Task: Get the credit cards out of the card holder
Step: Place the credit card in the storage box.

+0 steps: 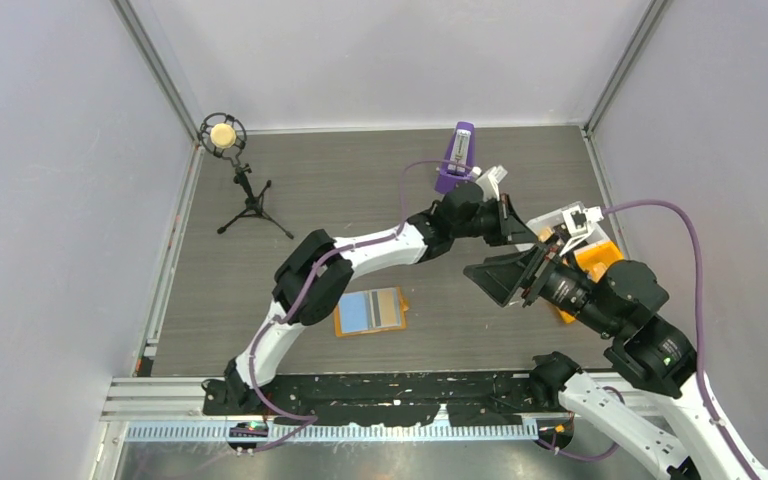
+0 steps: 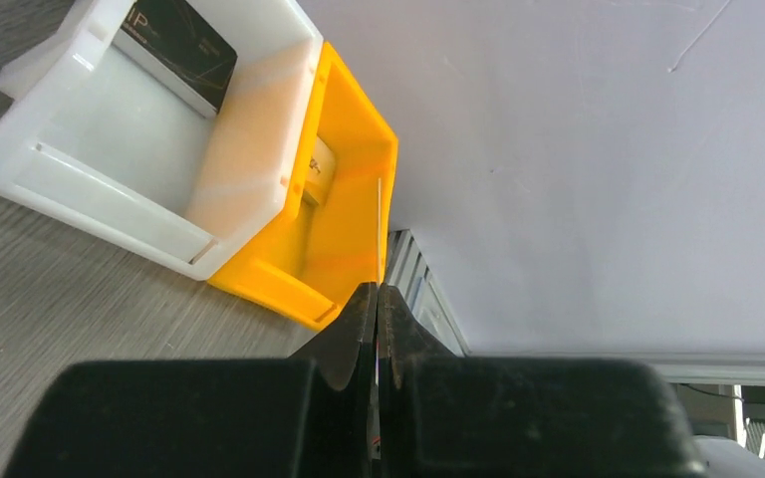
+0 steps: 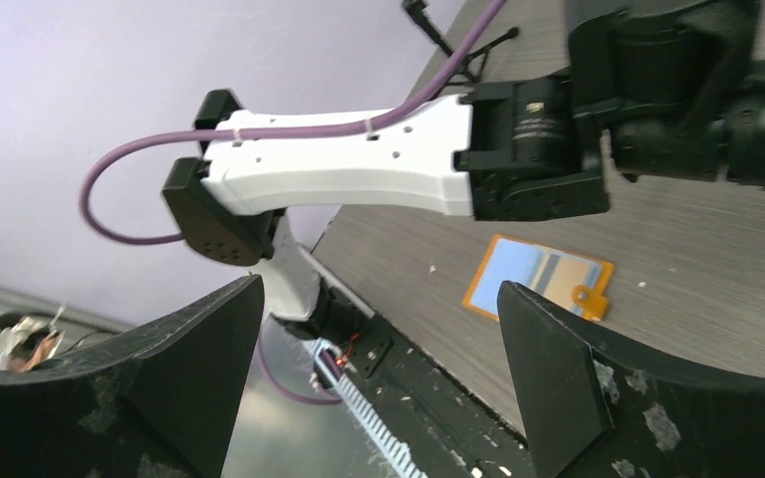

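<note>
The orange card holder [image 1: 370, 311] lies open on the table, with a light blue and a grey-striped credit card [image 1: 365, 310] in its pockets; it also shows in the right wrist view as the card holder [image 3: 538, 280]. My left gripper [image 2: 377, 291] is shut on a thin credit card [image 2: 379, 224] seen edge-on, held near the white bin. From above, the left gripper [image 1: 522, 233] reaches toward the bins at the right. A black box [image 2: 174, 40] lies in the white bin. My right gripper [image 3: 374, 373] stands wide open and empty, and from above the right gripper [image 1: 505, 278] sits beside the left one.
A white bin [image 2: 80, 149] and an orange bin [image 2: 344, 214] stand side by side at the table's right edge by the wall. A purple metronome [image 1: 457, 157] stands at the back. A microphone on a tripod [image 1: 240, 180] is back left.
</note>
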`<state>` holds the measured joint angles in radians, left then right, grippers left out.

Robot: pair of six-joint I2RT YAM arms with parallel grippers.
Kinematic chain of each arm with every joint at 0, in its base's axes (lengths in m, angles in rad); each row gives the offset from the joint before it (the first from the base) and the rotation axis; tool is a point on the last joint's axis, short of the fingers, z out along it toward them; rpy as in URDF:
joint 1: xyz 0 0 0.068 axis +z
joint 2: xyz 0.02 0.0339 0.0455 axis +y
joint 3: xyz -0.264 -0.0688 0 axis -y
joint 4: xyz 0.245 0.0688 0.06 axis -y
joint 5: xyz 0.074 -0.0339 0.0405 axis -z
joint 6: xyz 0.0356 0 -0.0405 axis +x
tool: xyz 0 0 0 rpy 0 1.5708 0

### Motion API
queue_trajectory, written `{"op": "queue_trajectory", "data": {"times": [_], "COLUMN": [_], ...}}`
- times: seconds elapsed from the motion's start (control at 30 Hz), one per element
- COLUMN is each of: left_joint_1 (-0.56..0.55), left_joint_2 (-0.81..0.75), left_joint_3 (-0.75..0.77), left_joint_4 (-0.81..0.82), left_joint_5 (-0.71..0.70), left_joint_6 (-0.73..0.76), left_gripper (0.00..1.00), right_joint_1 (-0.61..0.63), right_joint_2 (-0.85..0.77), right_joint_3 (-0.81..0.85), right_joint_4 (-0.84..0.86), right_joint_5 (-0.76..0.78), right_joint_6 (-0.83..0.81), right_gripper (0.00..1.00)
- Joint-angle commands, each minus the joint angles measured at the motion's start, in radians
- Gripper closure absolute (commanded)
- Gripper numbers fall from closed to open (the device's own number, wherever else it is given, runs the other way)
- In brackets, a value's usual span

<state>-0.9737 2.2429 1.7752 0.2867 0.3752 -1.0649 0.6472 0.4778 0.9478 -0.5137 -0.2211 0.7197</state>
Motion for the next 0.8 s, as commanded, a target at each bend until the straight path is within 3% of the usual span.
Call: {"op": "queue_trajectory", "data": {"times": [0.0, 0.13, 0.3, 0.43, 0.5, 0.6, 0.77], "left_joint_1": [0.011, 0.066, 0.133, 0.186, 0.207, 0.228, 0.243], "left_joint_2": [-0.066, -0.219, -0.427, -0.537, -0.578, -0.626, -0.665], "left_joint_3": [-0.044, -0.315, -0.596, -0.767, -0.829, -0.894, -0.947], "left_joint_4": [0.144, 0.268, 0.366, 0.488, 0.533, 0.558, 0.597], "left_joint_5": [-0.012, -0.025, -0.032, -0.009, -0.005, -0.003, 0.002], "left_joint_6": [-0.029, -0.098, -0.134, -0.210, -0.234, -0.241, -0.266], "left_gripper": [1.00, 1.00, 1.00, 1.00, 1.00, 1.00, 1.00], "right_joint_1": [0.005, 0.005, 0.004, 0.003, 0.000, -0.028, -0.148], "right_joint_2": [-0.026, -0.043, 0.002, 0.129, 0.182, 0.222, 0.235], "right_joint_3": [0.033, 0.026, -0.001, 0.044, 0.048, 0.005, -0.123], "right_joint_4": [-0.094, -0.163, -0.140, -0.121, -0.097, -0.029, 0.135], "right_joint_5": [0.180, 0.413, 0.504, 0.471, 0.430, 0.344, 0.156], "right_joint_6": [-0.030, -0.023, -0.033, -0.069, -0.062, -0.020, 0.080], "right_gripper": [0.05, 0.05, 0.02, 0.03, 0.08, 0.25, 0.37]}}
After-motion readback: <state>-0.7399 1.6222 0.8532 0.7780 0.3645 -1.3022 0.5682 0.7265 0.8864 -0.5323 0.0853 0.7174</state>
